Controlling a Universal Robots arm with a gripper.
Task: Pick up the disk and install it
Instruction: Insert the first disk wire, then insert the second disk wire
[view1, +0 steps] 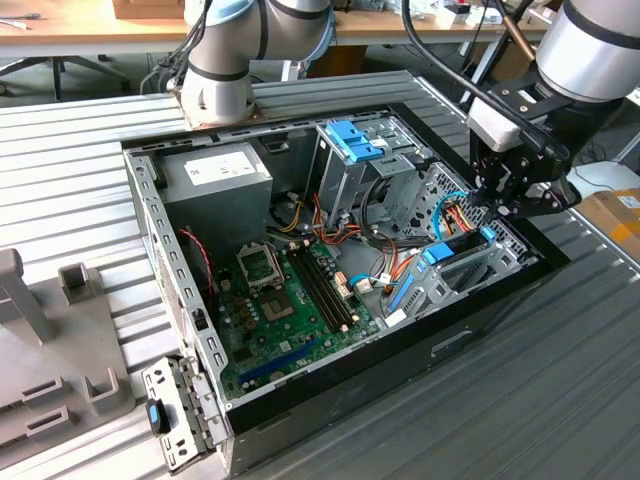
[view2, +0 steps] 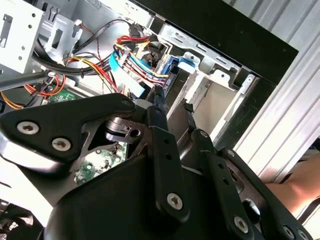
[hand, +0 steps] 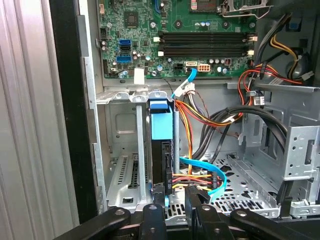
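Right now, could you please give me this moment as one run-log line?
gripper: above drive bay | disk: standing on edge in bay | fingers: at disk's end, grip unclear

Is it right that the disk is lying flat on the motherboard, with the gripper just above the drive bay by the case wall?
Not quite. The disk stands on edge in the metal drive bay by the case wall, not on the motherboard, as the first wrist view shows. The gripper is above that bay, as you said.
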